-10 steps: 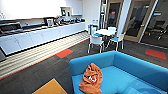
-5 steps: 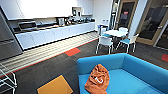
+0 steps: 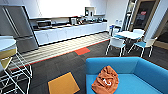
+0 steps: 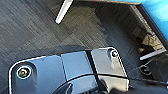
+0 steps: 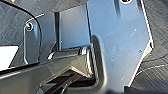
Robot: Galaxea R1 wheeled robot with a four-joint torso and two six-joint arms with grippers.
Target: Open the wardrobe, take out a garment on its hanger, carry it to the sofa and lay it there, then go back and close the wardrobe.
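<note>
A: Orange hooded garment — crumpled in a heap on the seat of the blue sofa, resting against the lower backrest near the left end. Small white print showing on the front folds.

B: Bunched and rumpled, not spread flat. Hanger impossible to make out; if there, buried in the cloth.

A: Sofa cut off at the bottom and right edges of the head view. Smooth rounded backrest, bright blue all over. A sliver of the same blue at the corner of the left wrist view, above dark carpet.

B: Grippers — cannot tell whether released or clenched, either one. Wrist views mostly taken up with the dark plate and jointed bar; fingers not to be made out.

A: Nothing orange near either wrist camera. Just grey carpet and a pale slanted leg, too cropped to say of what.

B: Floor in the head view: dark carpet tiles with an orange-yellow square just left of the sofa and a red patch farther off, then a striped pale band before the counter.

A: Long white kitchen counter along the far wall, steel fridge at its left end. White table with white-and-teal chairs beyond the sofa.

B: White wire-frame stool and a round tabletop edge at the near left, cut off.
</note>
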